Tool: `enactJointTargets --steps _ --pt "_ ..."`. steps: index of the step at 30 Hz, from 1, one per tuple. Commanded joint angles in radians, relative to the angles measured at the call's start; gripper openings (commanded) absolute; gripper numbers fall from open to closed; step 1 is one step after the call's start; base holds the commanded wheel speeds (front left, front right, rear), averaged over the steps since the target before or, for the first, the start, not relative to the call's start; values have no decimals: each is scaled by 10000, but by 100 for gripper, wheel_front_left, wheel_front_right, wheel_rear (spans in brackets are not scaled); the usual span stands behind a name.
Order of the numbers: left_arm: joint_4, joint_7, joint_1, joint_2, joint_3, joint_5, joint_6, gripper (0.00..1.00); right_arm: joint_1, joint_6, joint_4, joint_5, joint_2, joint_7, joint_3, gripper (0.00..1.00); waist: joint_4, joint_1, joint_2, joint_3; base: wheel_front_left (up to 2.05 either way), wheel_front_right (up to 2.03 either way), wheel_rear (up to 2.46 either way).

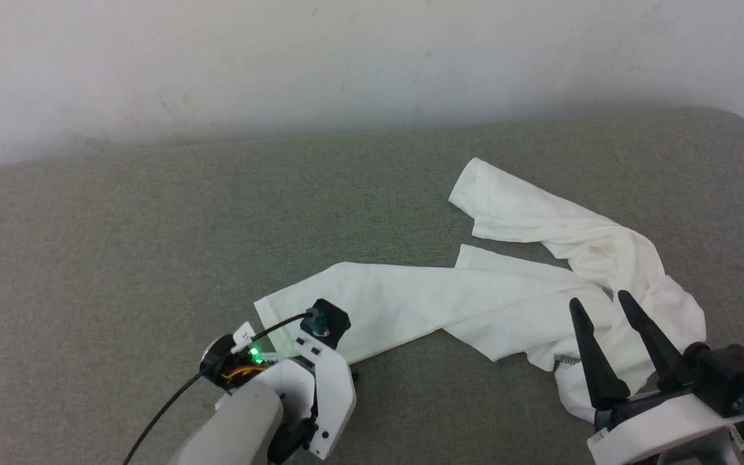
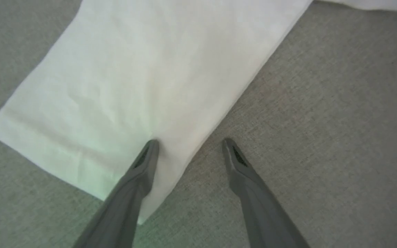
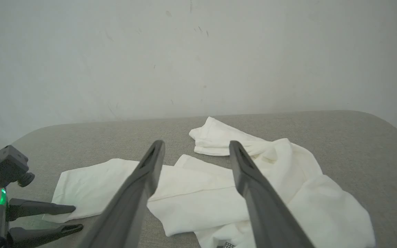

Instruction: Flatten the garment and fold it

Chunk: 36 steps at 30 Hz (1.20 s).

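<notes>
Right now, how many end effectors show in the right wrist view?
2. The right end effector is at bottom centre, open above the garment. The left end effector is at lower left, open at the garment's flat end.

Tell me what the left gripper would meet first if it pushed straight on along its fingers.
Probably the white thin-fabric long-sleeved shirt: the open left gripper straddles its edge, one finger over cloth, the other over the grey upholstered surface. Height above it is unclear.
</notes>
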Motion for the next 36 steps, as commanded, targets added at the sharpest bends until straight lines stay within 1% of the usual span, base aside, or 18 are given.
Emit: enactJointTargets --steps 1,2,3,5,7,10,12,15,18,21,22,25,28,30,32,34,35,36 --pt "411 397 282 152 -302 -149 -70 53 -146 -9 28 59 7 -63 -20 100 -54 1 -1 51 0 0 0" --pt "408 584 183 273 -491 -314 -71 38 -164 -9 43 60 7 -77 -30 100 -73 1 -1 62 0 0 0" --pt "389 694 102 389 -638 -460 -71 0 -182 -9 58 59 10 -94 -37 100 -93 1 -1 62 0 0 0" --pt "231 582 -5 573 -689 -764 -72 0 -193 -9 91 67 21 -114 -45 100 -118 1 -1 38 0 0 0" --pt "-57 164 -57 754 -417 -952 -46 0 -169 -9 110 107 43 -132 -69 100 -114 1 -1 -8 0 0 0" --pt "-870 -615 -4 1119 281 -1159 401 0 -67 -9 119 112 77 -132 -203 100 -27 1 -1 -94 0 0 0" --pt "-1666 -1037 142 1487 835 -1261 817 0 6 -9 119 126 102 -136 -338 100 92 1 -1 -129 0 0 0" --pt "-3045 -1319 567 2229 1794 -1397 1567 0 97 -9 67 124 147 -131 -477 100 277 1 -1 -146 0 0 0" --pt "-4409 -1263 1229 2996 2894 -1576 2423 0 136 -9 35 123 186 -113 -593 100 492 1 -1 -86 0 0 0" --pt "-5472 -1046 2136 3643 4047 -1713 3378 0 136 -9 -27 122 220 -113 -675 100 644 1 -1 19 0 0 0" --pt "-5728 -966 2471 3852 4450 -1768 3663 0 123 -9 -41 119 229 -114 -698 100 679 1 -1 63 0 0 0" --pt "-6136 -898 3402 4330 5737 -2085 4315 0 75 -9 -37 123 248 -78 -767 100 757 1 -1 198 0 0 0" --pt "-6230 -894 4302 4561 6851 -2285 4905 0 6 -9 -11 101 258 -49 -772 100 746 1 -1 313 0 0 0" --pt "-6134 -881 4789 4527 7420 -2522 5137 0 -28 -9 11 94 262 -18 -768 100 720 1 -1 374 0 0 0" --pt "-5821 -881 5194 4463 7666 -2700 5148 0 -59 -9 44 84 266 22 -749 100 671 1 -1 433 0 0 0" --pt "-5628 -1165 5272 4114 7616 -2985 4937 0 -99 -9 93 79 268 54 -727 100 620 1 -1 465 0 0 0" --pt "-5574 -1334 5259 3954 7531 -3049 4846 15 -112 -9 116 81 269 71 -725 100 607 1 -1 467 0 0 0" --pt "-5529 -1532 5213 3756 7431 -3128 4749 94 -120 -9 137 85 269 87 -726 100 601 1 -1 463 0 0 0"
